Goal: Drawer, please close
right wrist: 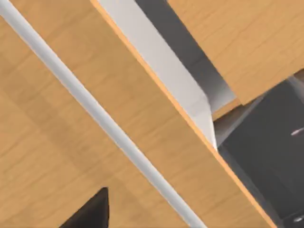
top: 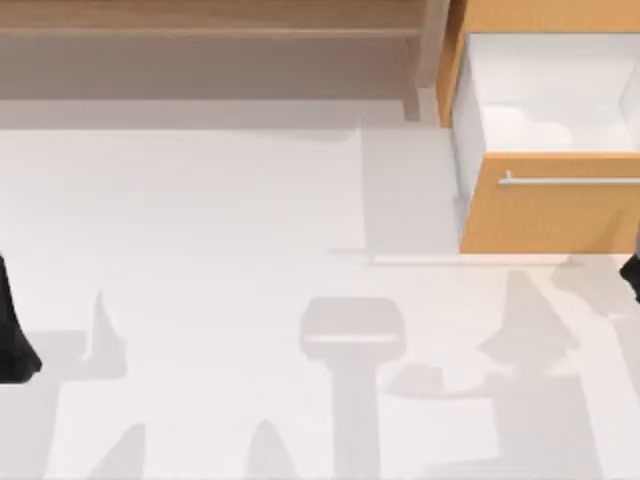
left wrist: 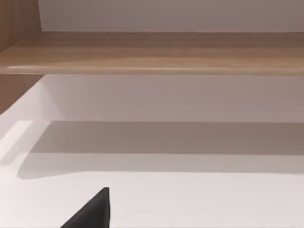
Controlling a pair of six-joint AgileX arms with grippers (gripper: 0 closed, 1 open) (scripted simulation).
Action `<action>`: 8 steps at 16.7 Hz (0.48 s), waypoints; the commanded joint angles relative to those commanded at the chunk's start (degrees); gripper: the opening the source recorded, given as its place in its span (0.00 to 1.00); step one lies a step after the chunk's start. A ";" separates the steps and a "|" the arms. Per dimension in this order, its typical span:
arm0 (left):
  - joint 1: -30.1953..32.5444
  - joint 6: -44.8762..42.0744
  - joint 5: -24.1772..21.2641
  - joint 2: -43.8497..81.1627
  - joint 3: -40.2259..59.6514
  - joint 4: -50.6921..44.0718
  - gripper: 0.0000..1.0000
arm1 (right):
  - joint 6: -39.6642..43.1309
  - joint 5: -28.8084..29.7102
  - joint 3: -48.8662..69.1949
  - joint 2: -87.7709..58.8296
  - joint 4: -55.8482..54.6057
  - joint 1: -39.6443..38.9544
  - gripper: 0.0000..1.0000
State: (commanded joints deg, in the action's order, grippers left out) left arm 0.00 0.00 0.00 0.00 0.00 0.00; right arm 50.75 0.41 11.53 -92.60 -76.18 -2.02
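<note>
While the drawer (top: 545, 205) stands pulled out, its silver bar handle (top: 570, 181) faces the right gripper (top: 632, 272), just beside its front. Finger state cannot be determined. Left gripper (top: 12, 335) sits well apart from the drawer.

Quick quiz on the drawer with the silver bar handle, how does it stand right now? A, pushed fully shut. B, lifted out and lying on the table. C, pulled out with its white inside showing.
C: in the top view the drawer juts forward from the cabinet, its white inner walls exposed behind the orange-tan front and the bar handle.
</note>
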 joint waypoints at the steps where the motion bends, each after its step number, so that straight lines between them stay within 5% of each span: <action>1: 0.00 0.00 0.00 0.00 0.00 0.00 1.00 | 4.68 2.74 -0.35 -2.78 -2.98 -2.50 1.00; 8: 0.00 0.00 0.00 0.00 0.00 0.00 1.00 | 32.42 18.05 0.00 -17.85 -20.66 -15.43 1.00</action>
State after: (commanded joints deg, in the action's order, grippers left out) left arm 0.00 0.00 0.00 0.00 0.00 0.00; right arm 83.17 18.47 11.53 -110.46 -96.85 -17.45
